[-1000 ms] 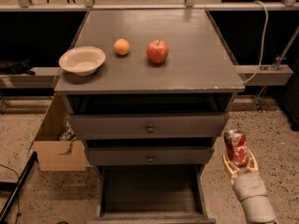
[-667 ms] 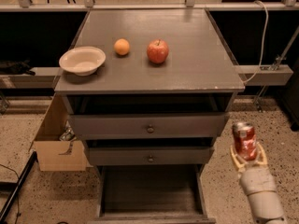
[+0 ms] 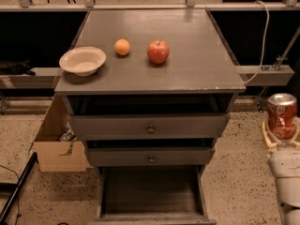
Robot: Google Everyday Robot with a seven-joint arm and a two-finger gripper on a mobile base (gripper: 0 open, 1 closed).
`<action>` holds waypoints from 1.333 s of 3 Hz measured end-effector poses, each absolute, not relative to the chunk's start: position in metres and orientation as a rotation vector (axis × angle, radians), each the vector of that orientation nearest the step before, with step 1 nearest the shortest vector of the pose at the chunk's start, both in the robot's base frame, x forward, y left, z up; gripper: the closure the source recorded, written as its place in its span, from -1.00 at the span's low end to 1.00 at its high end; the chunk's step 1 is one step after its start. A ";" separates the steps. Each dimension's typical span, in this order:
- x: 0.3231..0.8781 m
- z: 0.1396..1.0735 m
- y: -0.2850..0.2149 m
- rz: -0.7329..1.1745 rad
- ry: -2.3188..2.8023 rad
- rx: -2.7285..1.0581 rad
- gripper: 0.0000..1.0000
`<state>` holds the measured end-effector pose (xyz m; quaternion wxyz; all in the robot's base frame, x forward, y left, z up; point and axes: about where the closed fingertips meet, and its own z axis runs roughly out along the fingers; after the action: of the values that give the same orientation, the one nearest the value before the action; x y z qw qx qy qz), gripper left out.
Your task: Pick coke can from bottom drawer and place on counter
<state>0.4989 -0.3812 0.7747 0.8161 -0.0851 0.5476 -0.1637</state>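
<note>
Now, gripper [image 3: 282,136]: it is at the far right side, next to the cabinet, on top of a pale arm. Its two pale fingers are closed around the lower part of the can, one on each side.
Coke can [image 3: 282,115]: it is red with a silver top. It stands upright in the gripper, over the speckled floor [image 3: 239,172], to the right of the drawers and well apart from them.
Bottom drawer [image 3: 151,191]: it is pulled out toward the near side, and its dark floor shows.
Counter [image 3: 187,74]: a bowl [image 3: 82,60] sits on its left part, an orange [image 3: 122,47] sits near the bowl, and an apple [image 3: 158,51] sits just right of the orange.
Two upper drawers [image 3: 149,125]: both are pulled out a little, and each has a round knob.
Cardboard box [image 3: 56,149]: it is on the floor, left of the cabinet.
</note>
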 end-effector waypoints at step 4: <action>0.520 0.861 -0.409 -0.393 1.011 -0.081 1.00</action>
<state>0.5196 -0.4091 0.8608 0.8558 -0.0386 0.4809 -0.1867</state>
